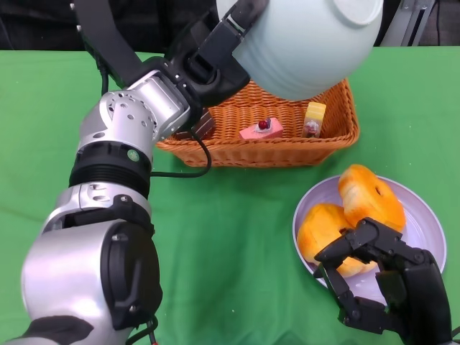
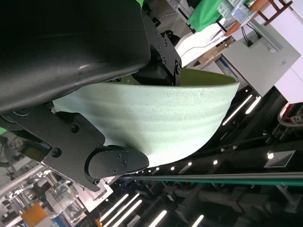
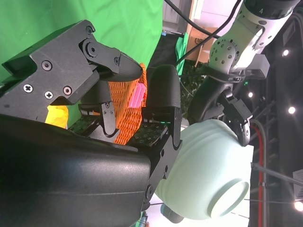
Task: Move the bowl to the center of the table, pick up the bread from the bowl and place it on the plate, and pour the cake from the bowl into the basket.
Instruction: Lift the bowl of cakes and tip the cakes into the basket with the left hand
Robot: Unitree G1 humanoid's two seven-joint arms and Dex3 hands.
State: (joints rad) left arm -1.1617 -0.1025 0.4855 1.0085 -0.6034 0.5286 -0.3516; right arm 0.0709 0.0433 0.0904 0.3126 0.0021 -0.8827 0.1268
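At the left of the head view the left robot hand [image 1: 215,61] grips the rim of the pale green bowl [image 1: 309,43], one finger inside and others on the outer wall, as the left wrist view confirms. The bowl is tipped far over, foot upward, hanging above the wicker basket [image 1: 338,133] with its mouth facing down toward it.

In the basket lie a pink cake slice [image 1: 260,129], a yellow piece [image 1: 314,115] and a dark piece [image 1: 198,128] by the left wall, so the pour looks done or nearly so. The bowl's inside is hidden, so I cannot tell whether anything is left in it.

To finish well, keep the grip firm on the rim and hold the mouth over the middle of the basket, not its near wall, so that any last piece drops inside. Turn the bowl back upright slowly before carrying it away, and keep it clear of the basket rim so the basket is not dragged across the green desk [image 1: 230,244].

To the right, two pieces of bread [image 1: 345,215] rest on the lavender plate [image 1: 424,223]. The right robot hand [image 1: 377,284] hovers over the plate's near edge, fingers apart and curved, holding nothing; it should stay clear.
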